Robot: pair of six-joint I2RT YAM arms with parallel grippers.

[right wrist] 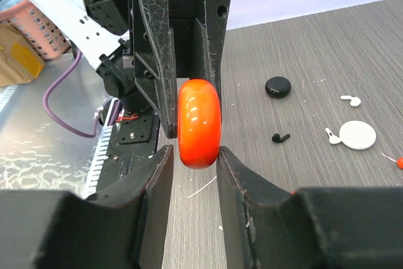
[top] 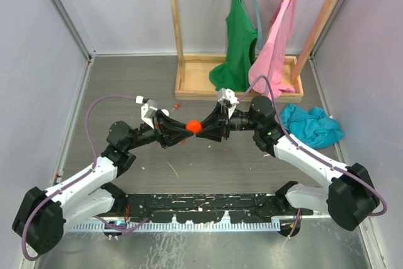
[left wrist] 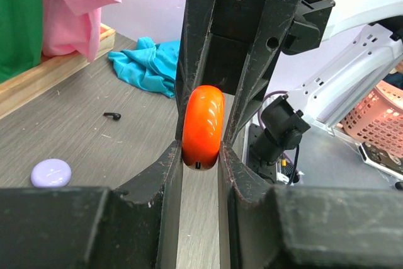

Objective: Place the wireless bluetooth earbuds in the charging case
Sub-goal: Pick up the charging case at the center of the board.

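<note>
Top external view: both arms meet mid-table. Left gripper (left wrist: 200, 155) pinches the orange case (left wrist: 203, 124) edge-on; right gripper (right wrist: 195, 155) clamps it from the opposite side. Black bud (right wrist: 281, 137) and white buds (right wrist: 350, 99) lie on the table (right wrist: 302, 48), well apart from the fingers

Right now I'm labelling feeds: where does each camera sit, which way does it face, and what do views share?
Top: above and behind the bases, looking down on the table; left arm and right arm show whole.
Left wrist: behind the left gripper, its fingers in the foreground; faces the right arm.
Right wrist: behind the right gripper, its fingers in the foreground; faces the left arm.
All three share the orange case between both grippers.
</note>
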